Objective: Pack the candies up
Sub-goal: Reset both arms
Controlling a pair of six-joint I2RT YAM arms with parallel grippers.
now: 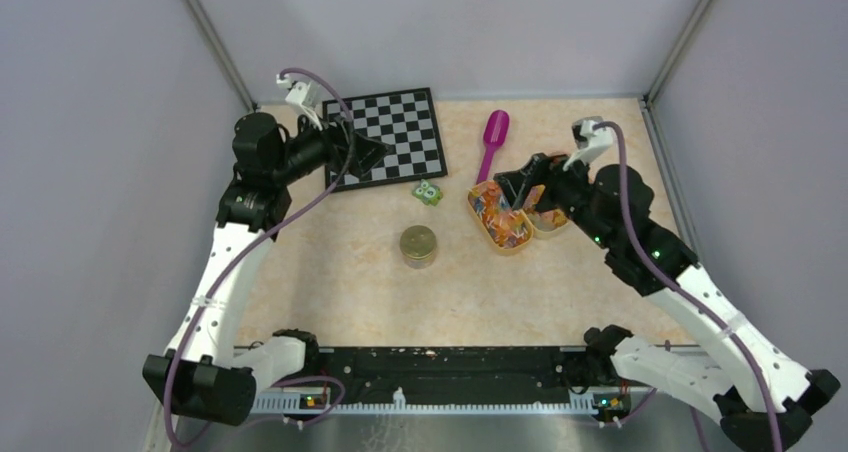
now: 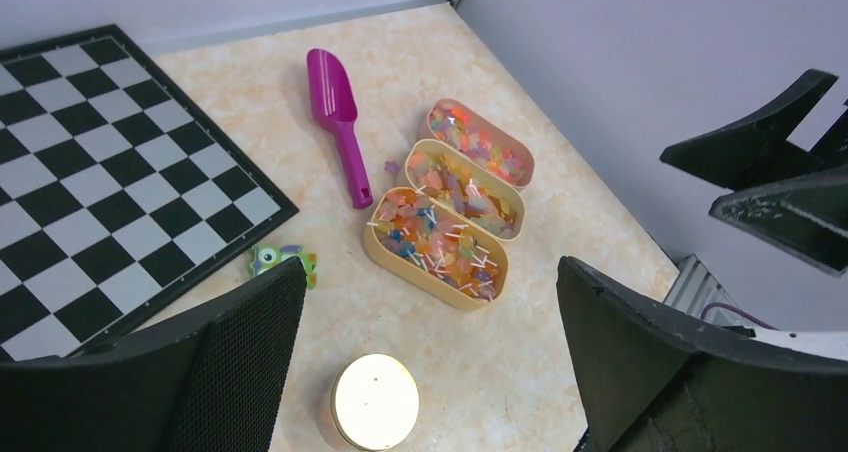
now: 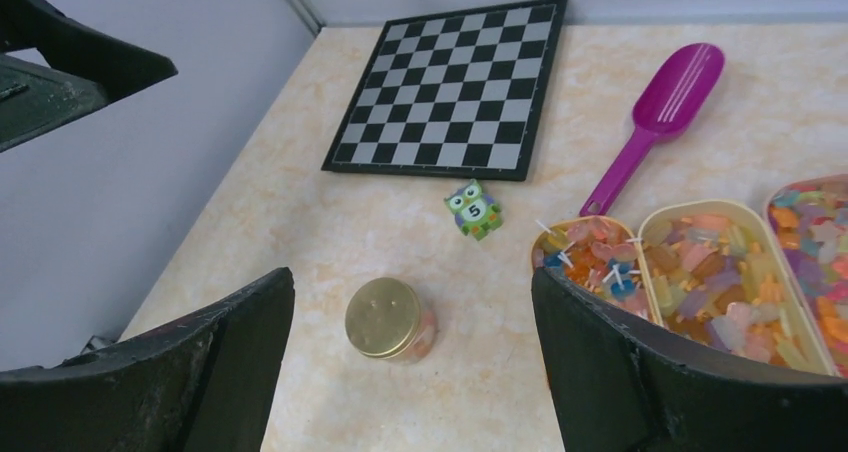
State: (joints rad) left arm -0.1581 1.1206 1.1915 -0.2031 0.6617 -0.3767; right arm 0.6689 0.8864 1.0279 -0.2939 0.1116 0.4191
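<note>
The candies [image 2: 440, 237] are tiny multicoloured pieces filling two tan oval trays [image 2: 405, 265] and a pink one set side by side; they also show in the top view [image 1: 503, 227] and in the right wrist view [image 3: 700, 282]. A small jar with a gold lid [image 1: 418, 244] stands left of the trays, with candies visible through its side in the right wrist view [image 3: 390, 320]. A magenta scoop [image 1: 492, 140] lies behind the trays. My left gripper [image 1: 383, 151] is open and empty above the chessboard. My right gripper [image 1: 508, 184] is open and empty above the trays.
A black-and-white chessboard [image 1: 395, 137] lies at the back left. A small green block with eyes [image 1: 428, 193] sits between the board and the trays. Grey walls enclose the table on three sides.
</note>
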